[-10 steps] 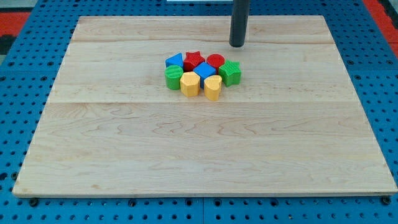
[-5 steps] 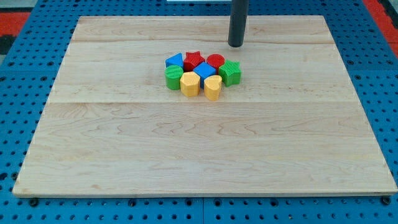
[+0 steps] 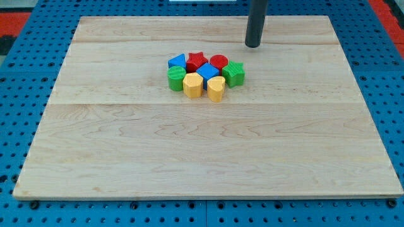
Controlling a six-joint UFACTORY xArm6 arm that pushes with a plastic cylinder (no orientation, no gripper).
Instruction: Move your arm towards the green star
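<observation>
Tip (image 3: 253, 46) bare, up-right of squat green star (image 3: 233, 74), no clear long axis.

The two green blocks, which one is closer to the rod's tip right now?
The green star, at the cluster's right end, sits nearer my tip; the other green block is at the left end.

My tip (image 3: 253, 46) stands on the wooden bench (image 3: 189, 151), toward the view's top and a little to the right of the cluster of blocks, apart from all of them. The nearest block is the green star (image 3: 233, 74), at the cluster's right edge. Beside it sit the red cylinder (image 3: 219, 62), the red star (image 3: 196, 61) and two blue blocks (image 3: 177, 62), (image 3: 207, 71), whose shapes I cannot tell surely. In front are a green block (image 3: 175, 79) and two yellow blocks (image 3: 193, 84), (image 3: 216, 89).
</observation>
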